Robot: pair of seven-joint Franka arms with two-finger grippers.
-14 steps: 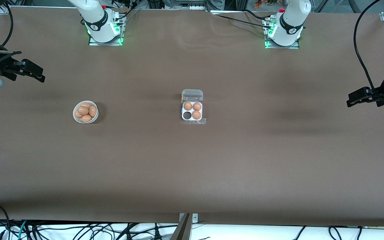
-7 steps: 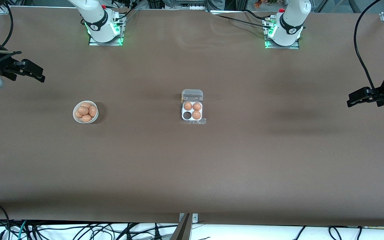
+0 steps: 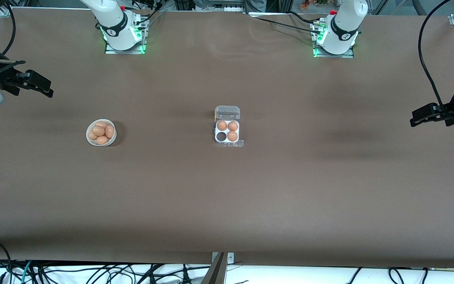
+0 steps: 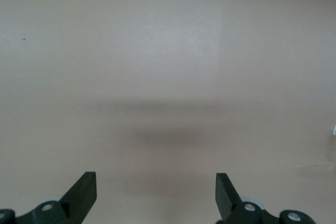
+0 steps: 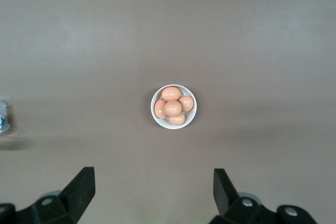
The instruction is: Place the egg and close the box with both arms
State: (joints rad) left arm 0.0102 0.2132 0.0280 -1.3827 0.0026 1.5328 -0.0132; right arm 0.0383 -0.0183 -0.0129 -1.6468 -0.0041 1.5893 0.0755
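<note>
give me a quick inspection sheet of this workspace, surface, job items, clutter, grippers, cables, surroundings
surface: brown table, bare apart from the job's things.
job's things: box mid-table, lid open, three eggs in its cells, one cell empty. White bowl of eggs toward the right arm's end of the table; no egg picked up yet.
clutter: nothing seen.
grippers: right gripper open and empty, over bare table at its own end. Left gripper open and empty, over bare table at its end. Both arms wait.
cables: black cables bunched below the table's near edge; more run along the arms.
surroundings: two green-lit arm bases along the table's edge.
</note>
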